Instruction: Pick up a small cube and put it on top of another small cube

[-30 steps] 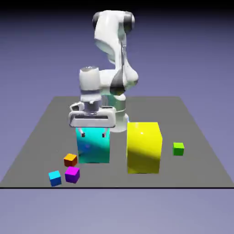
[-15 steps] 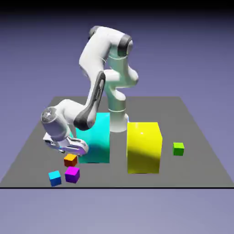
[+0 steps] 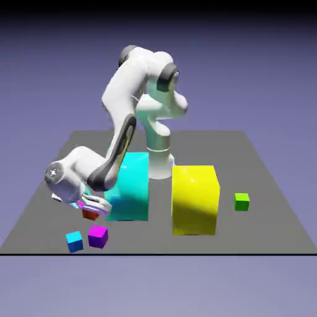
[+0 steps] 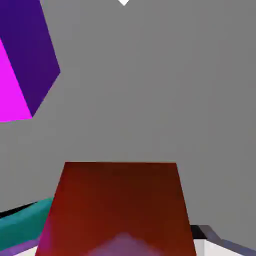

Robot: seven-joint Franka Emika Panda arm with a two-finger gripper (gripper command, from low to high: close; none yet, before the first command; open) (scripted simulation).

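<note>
Hand view: we are holding in the gripper (image 3: 88, 207), just lifted, the orange cube (image 4: 117, 207), which is filling the space between our fingertips; their spread we cannot tell. We are judging it light, rigid, best pinched across opposite flat faces.

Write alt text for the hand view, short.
A small orange cube, shaded dark red, fills the lower middle of the frame where the fingers would show, held just above the grey table. A purple cube sits upper left; a sliver of the cyan block shows lower left.
</note>
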